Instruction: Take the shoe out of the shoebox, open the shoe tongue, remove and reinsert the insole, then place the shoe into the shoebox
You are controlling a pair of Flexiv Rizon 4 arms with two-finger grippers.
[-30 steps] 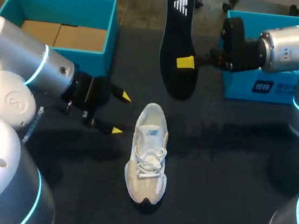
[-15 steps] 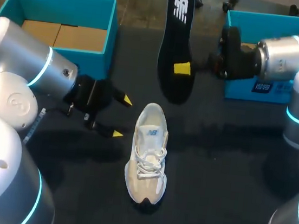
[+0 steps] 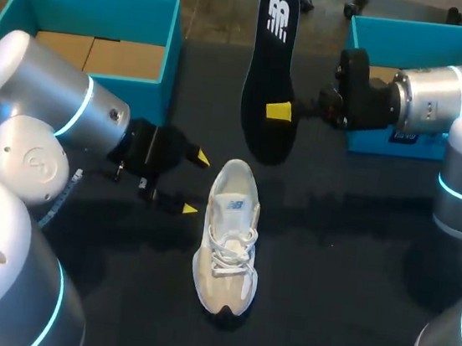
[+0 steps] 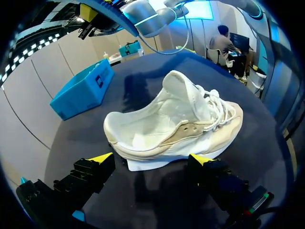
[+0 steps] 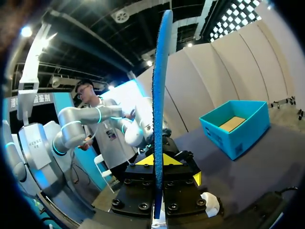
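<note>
Shoe stands mid-table, white and beige, toe toward the camera, outside both boxes.

At far left, the left box is teal and open, with flat brown cardboard lying in its bottom.

Next, the left arm comes in low over the dark table. The left gripper has its fingers spread wide and holds nothing. It sits just beside the shoe's heel without touching it. In the left wrist view the shoe lies ahead of the parted tips.

Above and behind the shoe, the black insole hangs in the air, toe end lowest. The right gripper is clamped on its lower part. The right wrist view shows the insole edge-on, pinched between both fingers.

The right arm reaches in level from the right, crossing the teal right box, whose inside is mostly hidden.
</note>
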